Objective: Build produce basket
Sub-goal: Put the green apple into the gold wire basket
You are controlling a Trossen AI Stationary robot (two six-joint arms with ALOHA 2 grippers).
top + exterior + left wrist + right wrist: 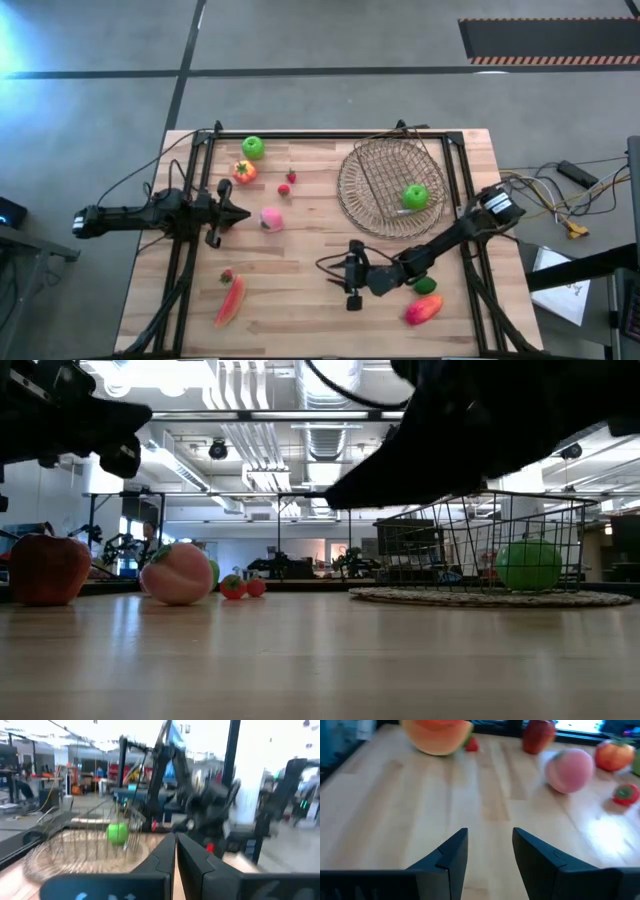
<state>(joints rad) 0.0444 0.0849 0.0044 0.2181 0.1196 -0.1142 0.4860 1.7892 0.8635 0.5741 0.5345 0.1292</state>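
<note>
- Basket (385,190): it sits on the table's (300,290) far right part, with one green apple (415,196) already inside near its right rim.
- Loose produce: a second apple (253,148), a tomato (243,172) and two strawberries (287,183) lie far left of the basket; a peach (271,219) sits mid-table; a watermelon slice lies near left beside a third small berry; a lime (425,285) and a red fruit (423,309) lie near right.
- Right gripper (352,275): low over bare wood at the near middle, fingers apart and empty, facing the peach (570,770) in its wrist view.
- Left gripper (243,214): just left of the peach, fingers pressed together, holding nothing.
- Step, as I judge it: between picks, one fruit loaded, most still out.
- Next move: the peach looks the likeliest target for either arm. The left would need to open its fingers first; the right would need to travel far-left, straddle the round fruit, close, then carry it over the basket's rim.
</note>
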